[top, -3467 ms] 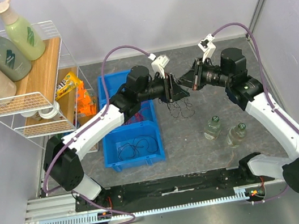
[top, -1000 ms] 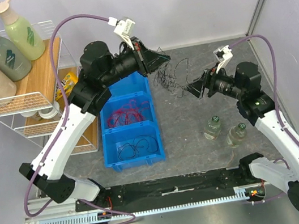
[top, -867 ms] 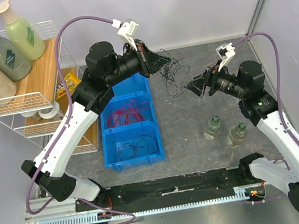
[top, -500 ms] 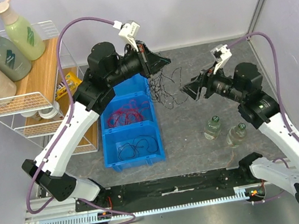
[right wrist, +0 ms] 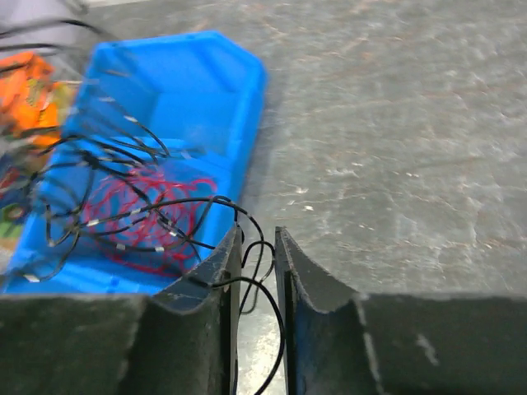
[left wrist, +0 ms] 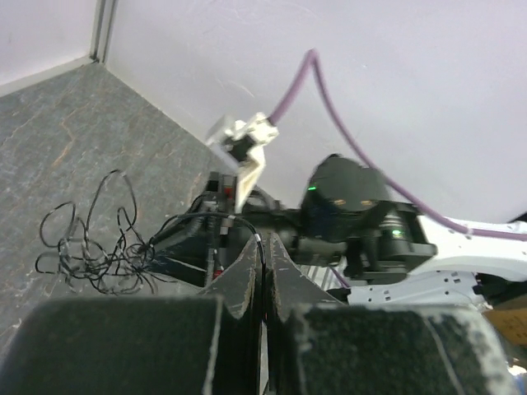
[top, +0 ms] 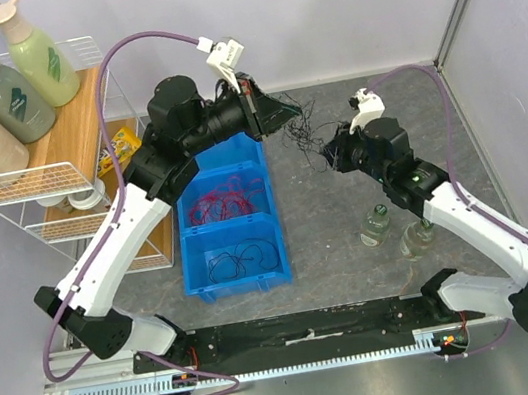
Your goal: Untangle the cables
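Close to the near edge of the grey stone-look worktop (top: pixel 333 247), right of centre, two small clear plastic bottles with green caps (top: pixel 375 224) stand just beside each other. Left of them lies a blue plastic bin (top: pixel 238 287), set lengthwise. Its near compartment holds loose thin black cables (top: pixel 239 259), and the compartment behind it holds curly red cables (top: pixel 230 203).

Farther in, around the middle of the worktop, the right gripper (top: pixel 331 158) points left, its jaws parted by a narrow gap. A few black strands run through that gap and seem to lie loose in it, though the wrist view is blurred there. They belong to the tangle of thin black cables (top: pixel 306 135), which hangs in the air between the two grippers, just right of the bin's far end.

Farthest, toward the far edge, the left gripper (top: pixel 282 113) is clenched tight on a strand of that tangle, which droops from its tip toward the right gripper.
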You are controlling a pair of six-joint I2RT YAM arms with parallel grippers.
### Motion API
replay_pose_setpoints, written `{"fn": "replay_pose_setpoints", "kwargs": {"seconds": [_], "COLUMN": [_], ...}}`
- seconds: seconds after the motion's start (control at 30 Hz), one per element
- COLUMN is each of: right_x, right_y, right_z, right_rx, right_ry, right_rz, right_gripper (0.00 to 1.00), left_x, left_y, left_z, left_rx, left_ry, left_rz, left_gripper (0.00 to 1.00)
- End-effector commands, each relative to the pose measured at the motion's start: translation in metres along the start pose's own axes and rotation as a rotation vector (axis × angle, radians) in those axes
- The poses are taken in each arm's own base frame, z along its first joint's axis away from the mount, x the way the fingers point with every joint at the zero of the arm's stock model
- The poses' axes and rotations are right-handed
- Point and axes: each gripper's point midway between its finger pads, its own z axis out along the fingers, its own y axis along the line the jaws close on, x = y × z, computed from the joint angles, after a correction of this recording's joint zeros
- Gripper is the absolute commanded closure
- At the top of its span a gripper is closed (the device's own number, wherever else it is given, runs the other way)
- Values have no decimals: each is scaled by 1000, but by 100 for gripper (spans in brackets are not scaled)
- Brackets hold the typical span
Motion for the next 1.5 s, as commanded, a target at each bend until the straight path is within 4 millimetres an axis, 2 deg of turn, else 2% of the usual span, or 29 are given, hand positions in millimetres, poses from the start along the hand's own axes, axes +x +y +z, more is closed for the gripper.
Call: {"fn": "replay_pose_setpoints", "kwargs": {"seconds": [0.0, 0.17, 0.27, 0.33, 0.57, 0.7, 0.77, 0.83, 0.87, 0.97, 1.03, 1.07, 1.13, 1.2, 1.33, 1.47], "right_x": [-9, -2, 1, -1, -4, -5, -4, -7, -8, -20, -29, -35, -44, -49, -50, -56], "right_y": [-51, -114, -150, -165, -181, -173, -148, -95, -62, 6, 46, 59, 76, 83, 99, 105], "right_z": [12, 17, 10, 1, -13, -5, 9, 22, 19, -3, -26, -34, -48, -51, -43, -30], "right_rx": [280, 464, 543, 583, 617, 561, 393, 79, -75, -266, -341, -365, -406, -414, -446, -461], "right_ry": [-113, -89, -70, -75, -60, -9, 67, 98, 104, 46, -23, -52, -82, -88, -73, -102], "right_rz": [73, 167, 208, 217, 224, 198, 138, 85, 63, -78, -165, -183, -199, -197, -219, -202], "right_gripper": [76, 76, 75, 75, 76, 76, 69, 52, 48, 34, 27, 26, 26, 26, 34, 34], "left_x": [-36, -49, -59, -64, -75, -72, -70, -66, -67, -68, -69, -69, -68, -65, -59, -57], "left_y": [-55, -82, -81, -76, -55, -47, -42, -35, -32, -9, 7, 14, 27, 35, 41, 33], "left_z": [-35, -67, -86, -96, -106, -97, -89, -78, -74, -63, -60, -57, -51, -44, -27, -14], "left_rx": [154, 209, 148, 87, -61, -81, -80, -86, -99, -195, -267, -297, -345, -367, -356, -296], "left_ry": [-101, -161, -211, -234, -279, -264, -251, -227, -225, -230, -248, -253, -257, -253, -232, -212], "left_rz": [54, 151, 225, 258, 294, 284, 265, 234, 219, 148, 106, 86, 56, 30, -30, -77], "left_gripper": [98, 98, 98, 98, 98, 98, 98, 98, 98, 98, 98, 98, 98, 98, 98, 98]}}
